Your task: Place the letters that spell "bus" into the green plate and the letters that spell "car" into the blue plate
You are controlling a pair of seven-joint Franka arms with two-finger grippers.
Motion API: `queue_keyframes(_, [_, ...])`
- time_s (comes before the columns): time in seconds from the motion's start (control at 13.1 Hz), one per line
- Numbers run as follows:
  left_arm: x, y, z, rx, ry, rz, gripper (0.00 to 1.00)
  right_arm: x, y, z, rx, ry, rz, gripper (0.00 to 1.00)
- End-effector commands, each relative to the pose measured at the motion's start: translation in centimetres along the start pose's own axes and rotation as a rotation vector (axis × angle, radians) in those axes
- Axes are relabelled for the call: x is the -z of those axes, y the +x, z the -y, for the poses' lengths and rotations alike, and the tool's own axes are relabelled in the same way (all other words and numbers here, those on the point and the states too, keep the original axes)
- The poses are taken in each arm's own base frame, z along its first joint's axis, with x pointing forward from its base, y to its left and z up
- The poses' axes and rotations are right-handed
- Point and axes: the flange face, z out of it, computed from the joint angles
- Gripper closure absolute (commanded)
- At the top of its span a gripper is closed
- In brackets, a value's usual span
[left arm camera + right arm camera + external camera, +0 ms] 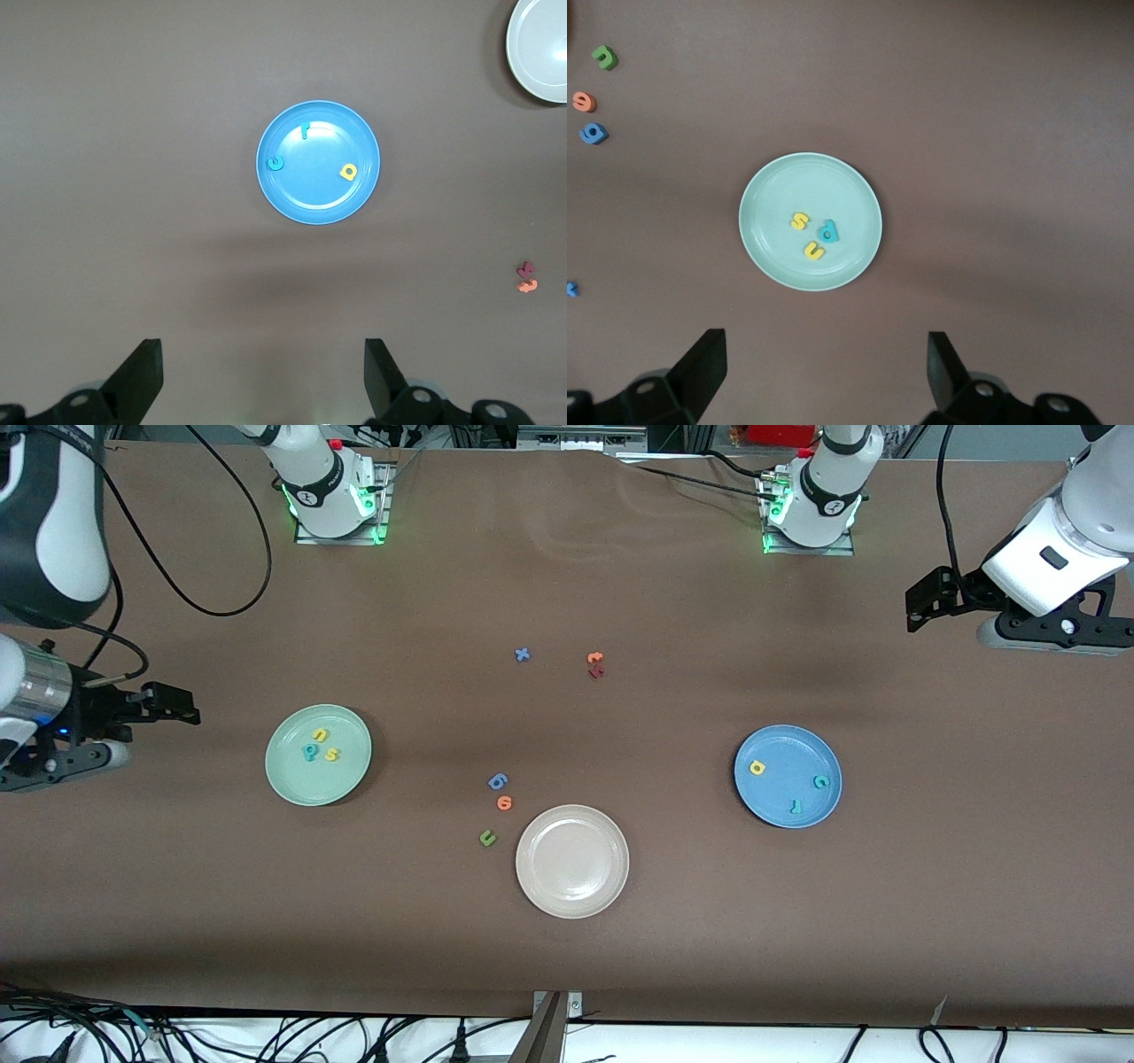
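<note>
Honestly looks done: teal b, yellow u and yellow s foam letters (320,747) sit around the middle of the round mint-green plate (292,784), the yellow a at 9, teal c at 3 and teal r at 5 o'clock foam letters (795,781) lie in the round blue plate (780,740), and the left gripper (262,376) and right gripper (826,372) both hang spread and empty over bare table, so the only risk I see is an arm swinging low and bumping a plate.

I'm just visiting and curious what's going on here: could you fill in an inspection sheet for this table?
Surface: brown table.
Job's things: green plate holds b, u, s; blue plate holds c, a, r.
Clutter: beige plate; six loose letters mid-table.
Grippers: left gripper and right gripper open, holding nothing, each at its own end of the table.
Cables: black loops near the arm bases; more along the table's near edge.
Surroundings: two more white robot arms and a red object at the far edge.
</note>
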Motion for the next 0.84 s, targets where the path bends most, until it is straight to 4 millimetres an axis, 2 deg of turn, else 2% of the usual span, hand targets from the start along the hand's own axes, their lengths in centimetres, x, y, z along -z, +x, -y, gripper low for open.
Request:
queue_keyframes(0.0, [0.7, -0.4, -0.1, -0.017, -0.022, -0.012, 0.00, 5.6, -0.9, 1.0, -0.105, 0.017, -0.020, 0.00])
queue_keyframes(0.15, [0.7, -0.4, -0.1, -0.017, -0.022, -0.012, 0.00, 7.6, -2.1, 2.1, -0.148, 0.029, -0.043, 0.00])
queue_keyframes(0.46, [0.7, -0.4, -0.1, -0.017, -0.022, -0.012, 0.00, 7.0, -2.9, 6.2, -0.322, -0.070, -0.047, 0.00])
queue_keyframes(0.61, [0.7, -0.4, -0.1, -0.019, -0.022, -0.012, 0.00, 6.5, -3.3, 5.7, -0.343, -0.081, -0.126, 0.00])
queue_keyframes(0.68, [0.7, -0.4, -0.1, -0.017, -0.022, -0.012, 0.00, 6.1, -3.9, 4.8, -0.351, -0.080, -0.174, 0.00])
queue_keyframes(0.76, [0.7, -0.4, 0.0, -0.017, -0.022, -0.012, 0.00, 5.4, -4.7, 4.8, -0.348, -0.078, -0.206, 0.00])
